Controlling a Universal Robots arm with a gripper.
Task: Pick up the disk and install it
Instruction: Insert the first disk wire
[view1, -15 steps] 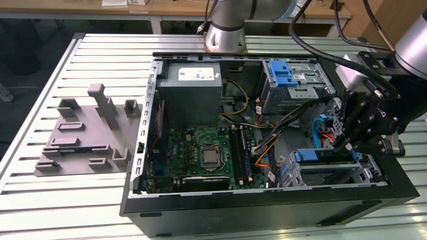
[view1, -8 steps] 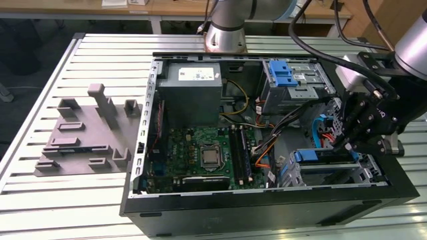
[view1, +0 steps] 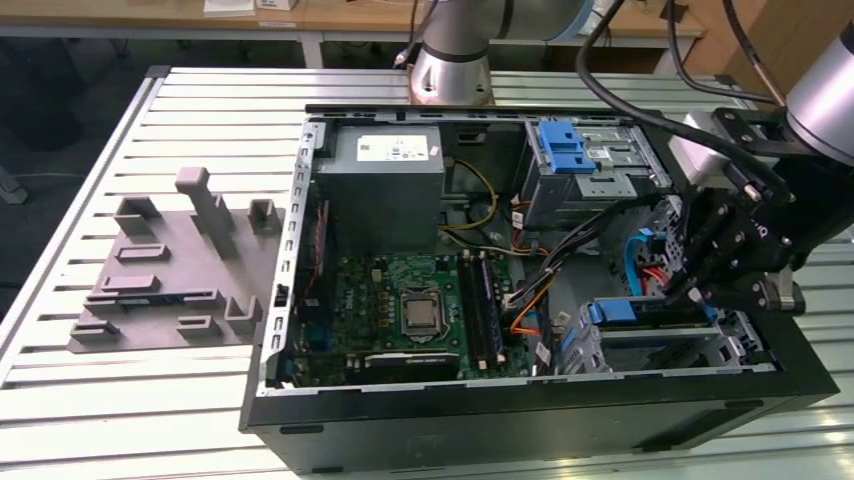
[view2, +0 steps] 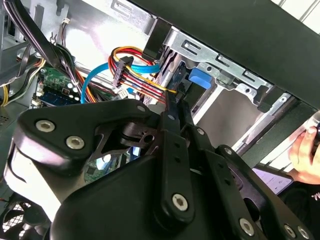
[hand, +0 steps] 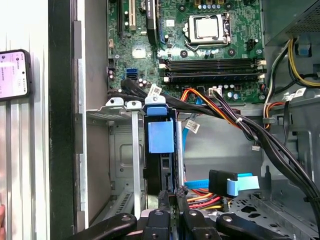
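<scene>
Disk (hand: 161, 150) is edge-on w/ its blue carrier in the lower drive cage (hand: 120, 150) of the open PC case (view1: 534, 420), gripper (hand: 172, 200) fingers pinching its rear edge, so install looks nearly done, prob. not fully seated or released.

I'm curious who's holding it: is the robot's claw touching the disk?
Touching. In the first wrist view, the gripper pinches the near edge of the disk, which stands in its slot.
</scene>
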